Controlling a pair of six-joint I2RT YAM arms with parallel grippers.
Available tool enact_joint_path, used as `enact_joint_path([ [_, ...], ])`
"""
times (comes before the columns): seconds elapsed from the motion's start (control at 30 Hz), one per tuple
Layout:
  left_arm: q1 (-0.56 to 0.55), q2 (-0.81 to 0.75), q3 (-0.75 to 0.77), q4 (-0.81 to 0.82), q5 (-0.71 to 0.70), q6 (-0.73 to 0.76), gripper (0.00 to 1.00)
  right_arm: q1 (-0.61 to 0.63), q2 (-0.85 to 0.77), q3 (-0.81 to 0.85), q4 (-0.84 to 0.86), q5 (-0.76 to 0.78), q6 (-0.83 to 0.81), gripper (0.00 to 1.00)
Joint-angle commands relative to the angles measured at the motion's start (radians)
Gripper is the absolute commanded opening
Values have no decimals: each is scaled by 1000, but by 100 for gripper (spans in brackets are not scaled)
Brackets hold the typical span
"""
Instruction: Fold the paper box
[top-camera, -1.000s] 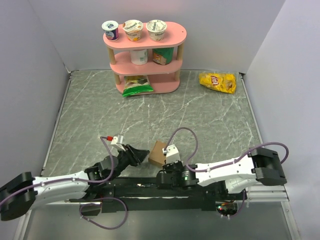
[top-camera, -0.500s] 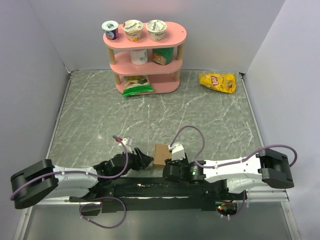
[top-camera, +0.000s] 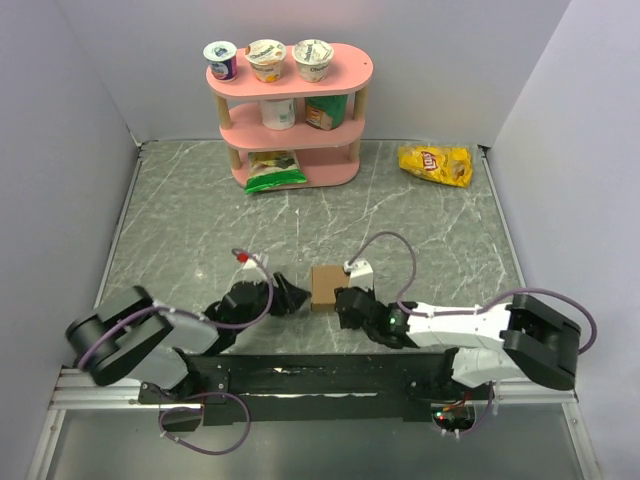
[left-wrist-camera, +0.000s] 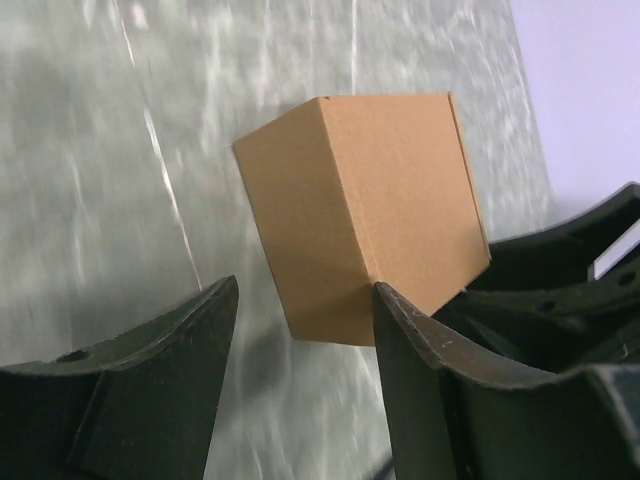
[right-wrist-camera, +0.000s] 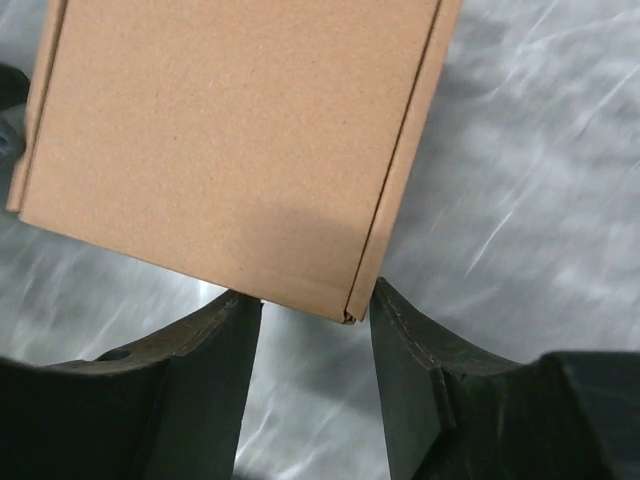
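Observation:
The paper box, a small closed cube of plain brown cardboard, rests on the marble table near the front. My left gripper is just left of it and open; in the left wrist view the box lies beyond the fingertips, with nothing between them at the left gripper. My right gripper is at the box's right front. It is open too, and the box has one seamed corner at the mouth of the right gripper.
A pink three-tier shelf with yogurt cups and snack packs stands at the back. A yellow chip bag lies back right. White walls close in the table on both sides. The right arm's dark body shows behind the box.
Both grippers have opened off the box. It was tilted between them and now lies flat, a little farther from the bases. Both arms have stayed close to the box.

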Motion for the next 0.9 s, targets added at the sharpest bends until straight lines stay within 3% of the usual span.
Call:
enact_joint_path([
  [0.0,93,145,124,-14,95,129,62,-107,107,94,210,-40,-174,54],
  [0.23,208,252,203,2,122,164,59,-206,247,215,299,-112,-283,53],
  [0.33,219,234,225,-47,116,195,62,-216,226,227,296,-126,-307,59],
  [0.37,221,207,221,-58,109,202,64,-214,210,229,288,-126,-312,64],
  [0.4,224,188,211,-78,100,216,68,-216,168,227,268,-123,-312,78],
  [0.43,233,167,205,-92,90,221,72,-214,141,217,263,-121,-321,85],
  [0.53,270,75,177,-154,58,242,99,-220,19,184,253,-144,-361,99],
  [0.6,299,10,191,-220,43,259,96,-269,-44,189,227,-219,-370,100],
  [0.73,476,-66,229,-350,79,264,96,-441,-83,221,182,-333,-375,100],
  [0.87,586,-273,264,-489,100,277,96,-640,-121,221,152,-436,-341,100],
])
